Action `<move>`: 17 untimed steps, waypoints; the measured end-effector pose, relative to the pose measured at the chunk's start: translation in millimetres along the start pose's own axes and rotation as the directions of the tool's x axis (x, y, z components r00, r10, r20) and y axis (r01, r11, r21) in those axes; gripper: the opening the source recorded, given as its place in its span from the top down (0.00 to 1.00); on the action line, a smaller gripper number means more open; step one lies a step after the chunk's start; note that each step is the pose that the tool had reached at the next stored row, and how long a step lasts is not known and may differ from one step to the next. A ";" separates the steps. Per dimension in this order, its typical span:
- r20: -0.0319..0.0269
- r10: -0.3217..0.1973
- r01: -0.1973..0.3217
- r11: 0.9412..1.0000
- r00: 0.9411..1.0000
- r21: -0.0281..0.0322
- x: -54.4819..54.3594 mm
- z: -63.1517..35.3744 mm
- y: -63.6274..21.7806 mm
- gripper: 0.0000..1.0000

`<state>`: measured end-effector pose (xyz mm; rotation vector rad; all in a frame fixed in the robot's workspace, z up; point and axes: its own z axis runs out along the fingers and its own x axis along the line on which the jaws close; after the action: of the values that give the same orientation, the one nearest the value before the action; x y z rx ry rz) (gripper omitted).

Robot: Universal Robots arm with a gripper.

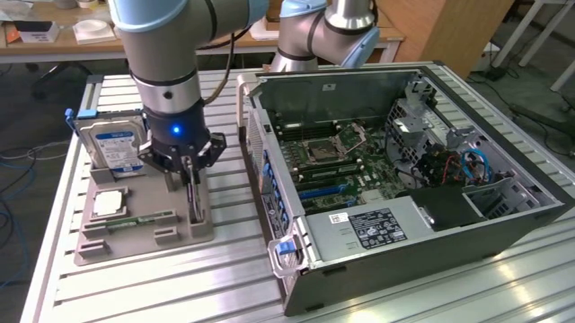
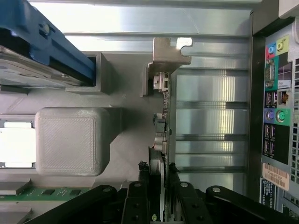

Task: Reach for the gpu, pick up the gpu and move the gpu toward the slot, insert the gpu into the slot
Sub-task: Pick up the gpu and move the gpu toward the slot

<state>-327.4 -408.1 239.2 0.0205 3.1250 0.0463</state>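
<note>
The gpu [image 1: 194,202] stands on its edge in a groove of the grey holder tray [image 1: 134,242], at the exterior view's left. In the wrist view the gpu [image 2: 162,119] is a thin card seen from its top edge, with its silver bracket [image 2: 166,56] at the far end. My gripper [image 1: 188,176] reaches straight down over the card. In the wrist view the gripper [image 2: 159,184] has one black finger against each face of the card, shut on it. The card still rests in the tray. The slot [image 1: 321,191] lies on the green motherboard inside the open computer case.
On the same tray are a hard drive with a blue label [image 1: 117,145], a CPU [image 1: 106,202] and a green memory stick [image 1: 134,221]. The open computer case [image 1: 404,256] lies close beside the tray, its rear ports [image 2: 275,107] facing it. A second arm [image 1: 324,33] stands behind.
</note>
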 end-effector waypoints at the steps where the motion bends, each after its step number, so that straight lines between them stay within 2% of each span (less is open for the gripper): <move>1: 0.000 0.000 0.000 1.000 1.000 0.000 -0.1 -3.8 0.1 0.74; 9: 0.000 0.000 0.000 1.000 1.000 0.000 -0.6 -39.1 1.2 0.74; 12: 0.000 0.000 0.000 1.000 1.000 0.000 -1.0 -61.5 1.8 0.74; 17: 0.000 0.000 0.000 1.000 1.000 0.000 -1.3 -77.4 2.3 0.74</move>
<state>-327.3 -408.1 316.6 0.0205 3.1249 0.0464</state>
